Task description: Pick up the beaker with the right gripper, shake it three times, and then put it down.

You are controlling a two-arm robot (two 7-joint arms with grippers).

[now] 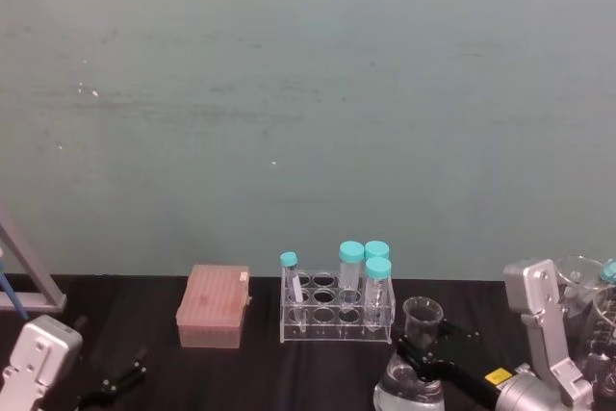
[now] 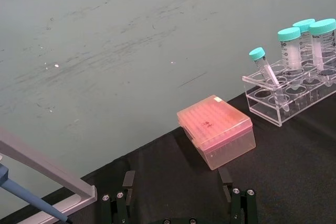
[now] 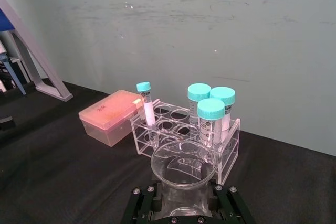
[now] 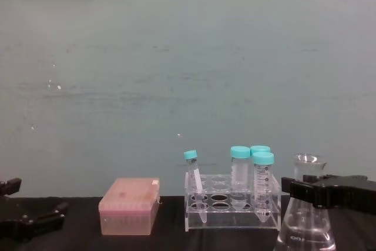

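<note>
At the lower right of the head view, the right gripper point(image 1: 421, 360) is clenched around the neck of the beaker point(image 1: 416, 372), which sits just right of the clear tube rack point(image 1: 336, 314). The pink tip box point(image 1: 214, 307) lies left of the rack. The left gripper point(image 1: 114, 382), lower left, rests released.

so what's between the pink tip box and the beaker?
The clear tube rack with teal-capped tubes, seen in head view between pink tip box and beaker.

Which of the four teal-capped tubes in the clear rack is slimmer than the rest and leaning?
The tube at the rack's left end: it is thin, small-capped and tilted. The other three are wide, stand upright and cluster at the right end.
</note>
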